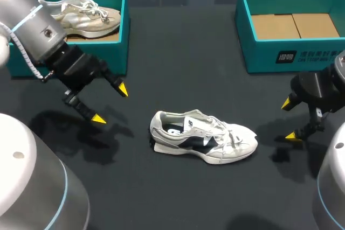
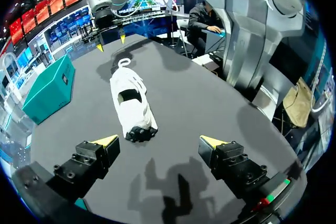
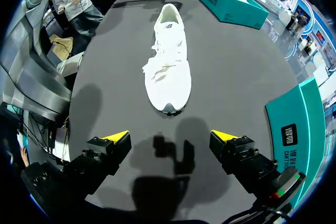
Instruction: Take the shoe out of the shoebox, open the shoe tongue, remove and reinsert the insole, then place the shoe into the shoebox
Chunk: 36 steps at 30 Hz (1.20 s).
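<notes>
The shoe [image 1: 204, 137] lies near the middle of the table [image 1: 178, 68], heel toward the left edge, toe toward the right. The left shoebox [image 1: 117, 47] sits at the far left corner (a second shoe [image 1: 89, 17] lies inside), the right shoebox [image 1: 269, 57] at the far right corner. The left gripper [image 1: 110, 103] hangs left of the shoe and the right gripper [image 1: 289, 120] right of it, both apart from it.

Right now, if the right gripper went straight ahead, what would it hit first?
Probably the shoe, toe first, lying directly ahead of the open right gripper; depth is unclear, so it might touch the table first.
</notes>
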Tool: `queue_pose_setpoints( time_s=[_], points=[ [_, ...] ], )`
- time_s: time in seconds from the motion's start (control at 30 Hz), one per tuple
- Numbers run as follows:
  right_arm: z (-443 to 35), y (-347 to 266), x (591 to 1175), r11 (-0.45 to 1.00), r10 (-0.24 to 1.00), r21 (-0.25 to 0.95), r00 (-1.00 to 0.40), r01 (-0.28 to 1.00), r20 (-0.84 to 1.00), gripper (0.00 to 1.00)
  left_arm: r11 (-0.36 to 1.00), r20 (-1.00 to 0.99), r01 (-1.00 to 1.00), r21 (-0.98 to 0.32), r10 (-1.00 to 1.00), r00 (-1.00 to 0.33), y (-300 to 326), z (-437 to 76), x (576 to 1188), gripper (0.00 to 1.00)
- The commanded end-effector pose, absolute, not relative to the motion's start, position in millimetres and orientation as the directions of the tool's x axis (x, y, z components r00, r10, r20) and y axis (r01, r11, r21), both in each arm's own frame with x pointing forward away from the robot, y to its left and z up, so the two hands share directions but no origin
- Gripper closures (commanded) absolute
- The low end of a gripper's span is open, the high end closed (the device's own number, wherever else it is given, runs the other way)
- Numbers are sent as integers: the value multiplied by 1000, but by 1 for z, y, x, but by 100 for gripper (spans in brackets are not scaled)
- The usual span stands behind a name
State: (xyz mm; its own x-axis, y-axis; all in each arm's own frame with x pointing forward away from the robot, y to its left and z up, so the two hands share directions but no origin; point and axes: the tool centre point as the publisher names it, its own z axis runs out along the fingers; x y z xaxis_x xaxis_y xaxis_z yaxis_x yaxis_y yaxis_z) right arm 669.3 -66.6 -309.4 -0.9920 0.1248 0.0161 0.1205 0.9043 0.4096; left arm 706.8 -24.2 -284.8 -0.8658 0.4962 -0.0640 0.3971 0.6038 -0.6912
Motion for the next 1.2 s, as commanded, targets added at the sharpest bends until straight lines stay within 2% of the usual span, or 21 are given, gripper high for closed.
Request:
queue_pose_setpoints(
  time_s=[0.03,0.37,0.7,0.9,1.2],
  points=[
    [-309,-67,668,905,126,409,-992,120,14,0,489,29,135,-862,312,-950,-23,-306,709,0],
    [-309,-67,668,905,126,409,-992,120,14,0,445,90,30,-895,247,-965,-22,-337,712,0],
    [-309,-67,668,905,126,409,-992,120,14,0,395,36,62,-917,235,-971,-20,-363,712,0],
    [-309,-67,668,905,126,409,-992,120,14,0,383,4,61,-922,166,-986,-19,-365,715,0],
    [-309,-67,668,905,126,409,-992,120,14,0,383,4,61,-922,166,-986,-19,-365,715,0]
  ],
)
